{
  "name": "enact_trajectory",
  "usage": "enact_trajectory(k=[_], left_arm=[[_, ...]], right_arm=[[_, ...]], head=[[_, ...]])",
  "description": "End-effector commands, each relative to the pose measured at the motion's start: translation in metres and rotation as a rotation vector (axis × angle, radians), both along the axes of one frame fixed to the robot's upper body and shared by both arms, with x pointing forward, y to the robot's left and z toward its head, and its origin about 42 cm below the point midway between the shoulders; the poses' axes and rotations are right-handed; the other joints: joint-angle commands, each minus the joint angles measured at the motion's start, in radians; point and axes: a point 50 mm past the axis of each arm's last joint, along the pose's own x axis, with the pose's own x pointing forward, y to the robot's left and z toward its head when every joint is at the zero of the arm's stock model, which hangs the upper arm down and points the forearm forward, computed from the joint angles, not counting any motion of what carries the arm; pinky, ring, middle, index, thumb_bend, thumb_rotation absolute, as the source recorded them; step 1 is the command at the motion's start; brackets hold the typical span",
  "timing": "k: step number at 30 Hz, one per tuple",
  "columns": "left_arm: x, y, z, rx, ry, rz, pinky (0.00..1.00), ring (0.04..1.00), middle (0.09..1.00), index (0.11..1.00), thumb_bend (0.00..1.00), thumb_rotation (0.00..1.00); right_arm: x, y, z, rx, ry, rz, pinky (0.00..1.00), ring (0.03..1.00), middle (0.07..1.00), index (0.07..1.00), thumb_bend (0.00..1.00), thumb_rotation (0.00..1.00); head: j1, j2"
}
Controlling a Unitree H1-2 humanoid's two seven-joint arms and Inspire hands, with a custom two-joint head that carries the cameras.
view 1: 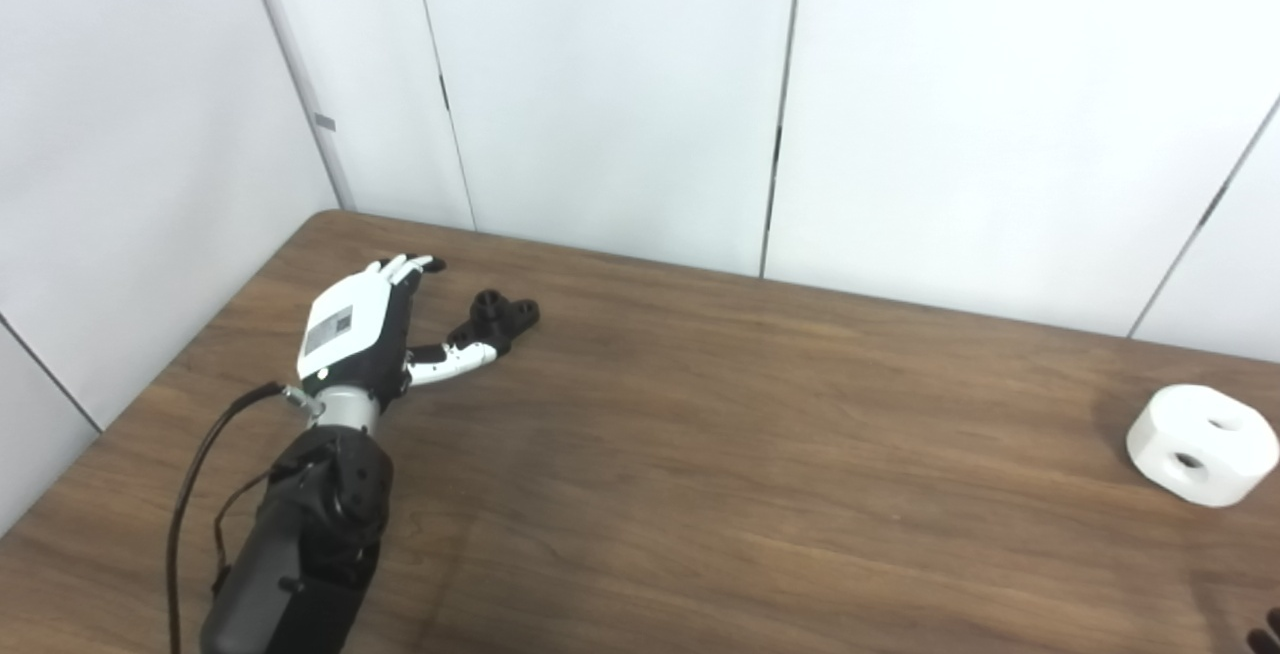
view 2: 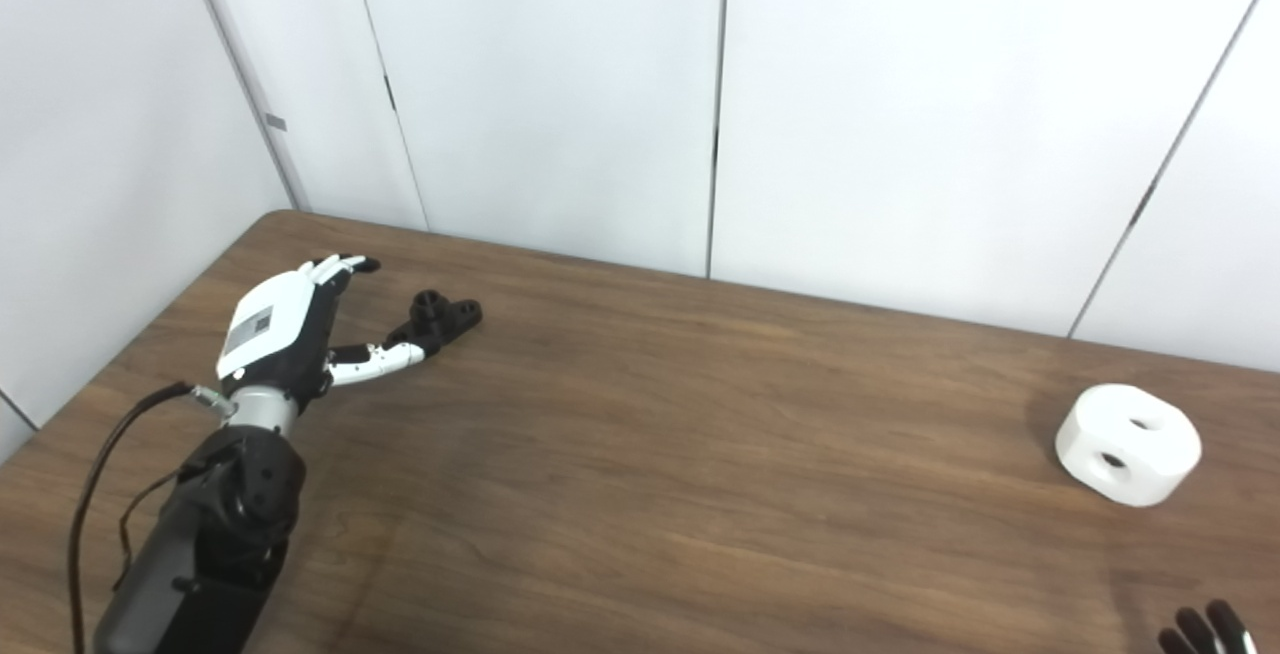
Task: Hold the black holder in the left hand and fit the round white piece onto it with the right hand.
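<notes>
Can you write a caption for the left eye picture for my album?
Left hand open beside the black holder; white piece waits far right on the table.

A dark brown wood grain is shown on the tabletop (view 1: pixel 700 434). The left robot hand (view 1: pixel 365 329) is clad in white on its back, with black sides and black fingertips, and a grey patch is borne on the white shell. The holder (view 1: pixel 497 319) is black throughout. The round piece (view 1: pixel 1202 444) is plain white, with dark holes.
</notes>
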Motion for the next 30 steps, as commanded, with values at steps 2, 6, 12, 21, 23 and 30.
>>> enact_trajectory(k=[2, 6, 12, 21, 23, 30], left_arm=[[0.018, 0.012, 0.019, 0.085, -0.047, 0.024, 1.0, 0.984, 0.947, 0.844, 0.93, 0.52], [0.031, 0.017, 0.014, 0.093, -0.011, 0.039, 1.0, 0.99, 0.952, 0.833, 0.92, 0.52], [0.047, 0.024, 0.005, 0.056, 0.025, 0.063, 1.0, 0.983, 0.946, 0.82, 0.93, 0.52], [0.063, 0.027, -0.003, 0.029, 0.061, 0.078, 1.0, 0.983, 0.943, 0.807, 0.92, 0.52], [0.066, 0.028, -0.004, 0.027, 0.067, 0.08, 1.0, 0.984, 0.941, 0.802, 0.91, 0.53], [0.075, 0.029, -0.007, 0.022, 0.095, 0.075, 1.0, 0.976, 0.928, 0.79, 0.92, 0.53]], right_arm=[[-0.014, -0.003, -0.012, 0.001, 0.08, -0.011, 1.0, 0.963, 0.976, 1.0, 0.54, 1.0], [-0.014, -0.003, -0.011, -0.007, 0.081, -0.011, 1.0, 0.961, 0.972, 1.0, 0.53, 1.0], [-0.017, -0.003, -0.01, -0.011, 0.086, -0.022, 1.0, 0.953, 0.965, 1.0, 0.53, 1.0], [-0.02, -0.002, -0.007, -0.009, 0.086, -0.022, 1.0, 0.95, 0.961, 1.0, 0.52, 1.0], [-0.021, -0.001, -0.007, -0.01, 0.088, -0.022, 1.0, 0.95, 0.96, 1.0, 0.53, 1.0], [-0.024, 0.0, -0.005, -0.016, 0.088, -0.032, 1.0, 0.943, 0.952, 0.994, 0.51, 1.0]], head=[[-0.002, 0.002], [-0.003, 0.006], [-0.007, 0.013], [-0.017, 0.019], [-0.022, 0.02], [-0.025, 0.025]])
